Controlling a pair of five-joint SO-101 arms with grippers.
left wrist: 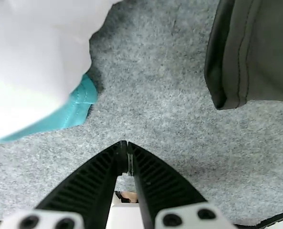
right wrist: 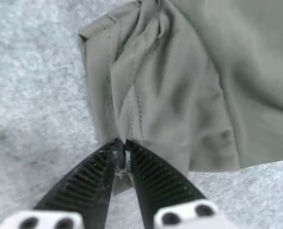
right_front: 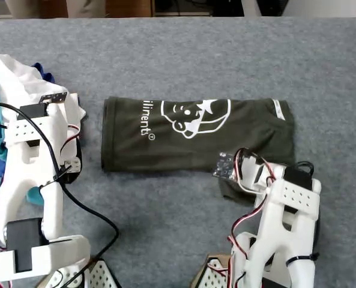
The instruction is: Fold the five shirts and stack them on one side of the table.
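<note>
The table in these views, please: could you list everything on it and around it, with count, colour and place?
shirt: one, dark green with a white print, folded flat across the middle of the table
pile of shirts: one heap, white on top with teal, blue and red showing, at the table's left edge
table: one, grey felt-like top
left arm: one, white, beside the pile
right arm: one, white, at the near edge by the shirt's right end
left claw: one, black, shut, over bare table between pile and shirt
right claw: one, black, shut on the shirt's sleeve
</note>
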